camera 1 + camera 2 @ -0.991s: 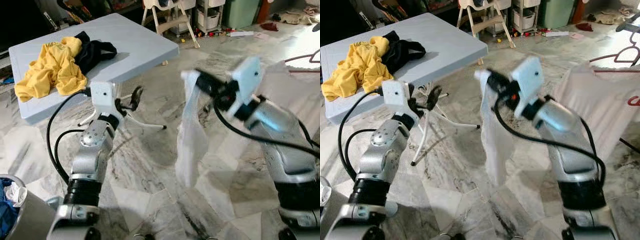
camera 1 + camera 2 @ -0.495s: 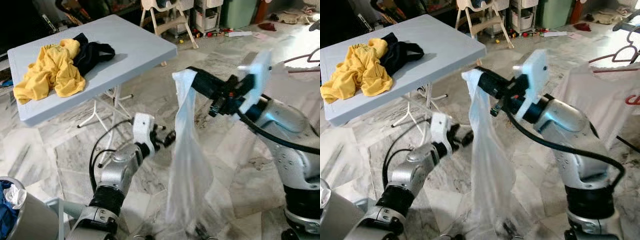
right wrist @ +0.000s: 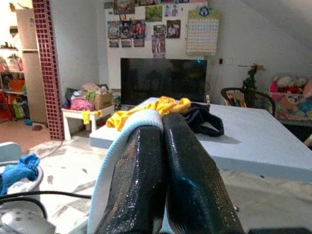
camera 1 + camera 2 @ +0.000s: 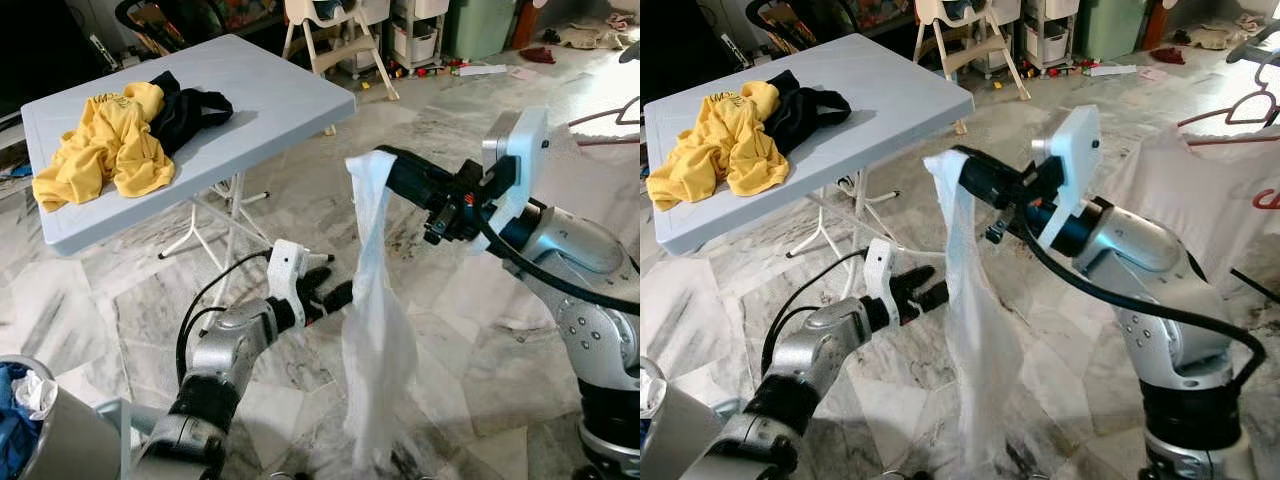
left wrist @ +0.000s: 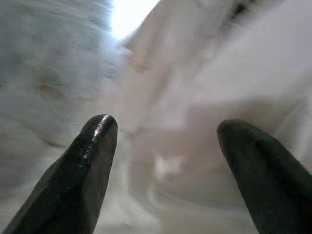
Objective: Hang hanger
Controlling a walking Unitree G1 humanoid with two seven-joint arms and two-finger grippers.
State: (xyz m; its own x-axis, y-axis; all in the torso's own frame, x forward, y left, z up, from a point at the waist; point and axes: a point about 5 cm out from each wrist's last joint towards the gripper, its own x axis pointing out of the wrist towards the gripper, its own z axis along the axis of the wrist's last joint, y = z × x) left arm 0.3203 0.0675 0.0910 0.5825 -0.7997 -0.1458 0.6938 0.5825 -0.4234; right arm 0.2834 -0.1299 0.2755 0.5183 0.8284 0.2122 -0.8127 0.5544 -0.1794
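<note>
Head cameras first: my right gripper [image 4: 385, 168] is raised over the marble floor [image 4: 120, 300], its two black fingers pressed together on the top edge of a thin white garment [image 4: 375, 310] that hangs straight down from them, its lower end near the floor. My left gripper [image 4: 335, 292] reaches in from below, fingers spread, tips just beside the hanging cloth about midway down; whether they touch it I cannot tell. Behind my left arm stands a pale folding table [image 4: 290, 100], with a yellow shirt [image 4: 105, 145] crumpled near its left edge and a black garment [image 4: 190, 105] touching it toward the far side. A hanger [image 4: 1240, 105] carrying a white shirt [image 4: 1200, 200] shows at the right border, well apart from both grippers. Left wrist camera: my two fingertips [image 5: 95, 146] stand wide apart, blurred white fabric [image 5: 195, 112] close in front of them. Right wrist camera: my fingers [image 3: 146, 170] are clamped tight, the cloth's pale edge [image 3: 112, 161] wrapped over one of them, the table and a dark television [image 3: 163, 80] beyond.
</note>
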